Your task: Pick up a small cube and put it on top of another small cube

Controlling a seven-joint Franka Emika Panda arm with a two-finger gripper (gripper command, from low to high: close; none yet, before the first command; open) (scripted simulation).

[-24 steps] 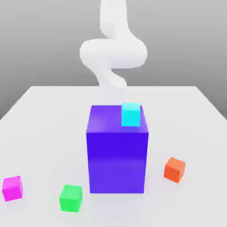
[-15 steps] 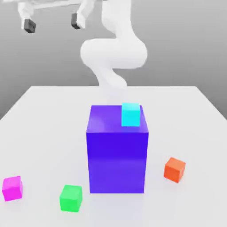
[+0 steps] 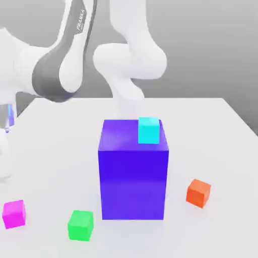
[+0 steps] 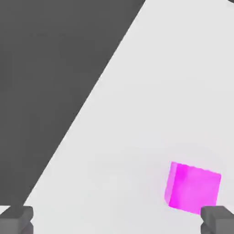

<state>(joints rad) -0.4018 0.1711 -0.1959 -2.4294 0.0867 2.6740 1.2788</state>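
While the gripper [image 4: 118,220] hangs spread and empty above the table [image 4: 173,91], it should centre over the magenta cube [image 4: 193,187], near the table's edge, before descending squarely.

Cyan cube [image 3: 148,130] atop big blue block [image 3: 133,179], white table [image 3: 221,151].

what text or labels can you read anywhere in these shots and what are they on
"FRANKA": printed in white letters running along the dark grey part of the robot arm in the exterior view; any smaller word after it is too blurred to read.
No text on the purple block, the cyan cube, the magenta cube, the green cube, the orange cube or the table.
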